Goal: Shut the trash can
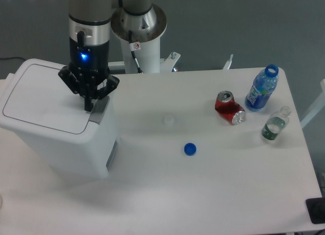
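Where the table (213,194) reaches its left edge stands the trash can (58,138), a big white boxy bin whose flat lid (43,98) lies down flush on the body, so nothing inside it can be seen. Its grey latch tab (99,111) sits at the lid's right-hand end, facing the middle of the table. Directly above that end hangs the gripper (89,104), black with a blue light on its body; its two fingers are drawn together into one narrow dark tip with no gap visible and nothing held between them, and the tip sits right at the edge where lid meets latch, though whether it is pressing on the plastic cannot be told from this angle. Behind the gripper, at the far side, rises the arm's white base column (139,37). Further right, on the bare middle of the table, a small clear cap (168,120) lies alone, and nearer the front a blue cap (190,149) lies by itself. Right again is a crushed red drink can (229,107) on its side. Just beside it stands a blue bottle (262,88), upright and capped. Near that, a little closer to the front, a small clear bottle (274,125) holds some greenish liquid in its lower part.
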Available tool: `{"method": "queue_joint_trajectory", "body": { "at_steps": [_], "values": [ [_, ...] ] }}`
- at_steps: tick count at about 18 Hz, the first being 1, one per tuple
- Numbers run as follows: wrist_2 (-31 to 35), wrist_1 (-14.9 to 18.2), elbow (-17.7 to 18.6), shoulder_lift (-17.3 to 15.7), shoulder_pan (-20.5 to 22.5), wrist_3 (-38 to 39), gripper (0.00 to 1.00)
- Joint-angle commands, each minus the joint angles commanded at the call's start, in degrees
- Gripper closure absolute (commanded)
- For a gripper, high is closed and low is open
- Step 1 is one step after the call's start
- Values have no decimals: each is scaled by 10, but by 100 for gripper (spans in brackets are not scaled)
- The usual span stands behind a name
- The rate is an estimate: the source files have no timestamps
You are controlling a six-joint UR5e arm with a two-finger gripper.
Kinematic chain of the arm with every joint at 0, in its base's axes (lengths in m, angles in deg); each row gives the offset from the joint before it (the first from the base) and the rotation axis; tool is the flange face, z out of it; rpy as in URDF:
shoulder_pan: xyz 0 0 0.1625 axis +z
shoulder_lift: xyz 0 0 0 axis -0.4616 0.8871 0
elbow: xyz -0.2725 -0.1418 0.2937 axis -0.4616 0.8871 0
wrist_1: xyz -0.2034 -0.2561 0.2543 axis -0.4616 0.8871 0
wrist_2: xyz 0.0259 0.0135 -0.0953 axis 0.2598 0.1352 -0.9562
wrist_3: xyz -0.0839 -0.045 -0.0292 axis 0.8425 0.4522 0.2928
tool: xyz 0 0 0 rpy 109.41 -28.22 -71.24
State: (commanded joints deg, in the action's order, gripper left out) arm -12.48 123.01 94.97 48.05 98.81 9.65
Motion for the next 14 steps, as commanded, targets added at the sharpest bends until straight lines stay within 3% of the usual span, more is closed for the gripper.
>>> {"method": "queue_joint_trajectory", "body": {
  "at_steps": [8,12,14],
  "values": [
    [-3,-1,-10,-17,1,0,96],
    [-3,-3,-18,-17,40,-7,76],
    [-6,-3,-22,-17,77,-14,57]
  ]
}}
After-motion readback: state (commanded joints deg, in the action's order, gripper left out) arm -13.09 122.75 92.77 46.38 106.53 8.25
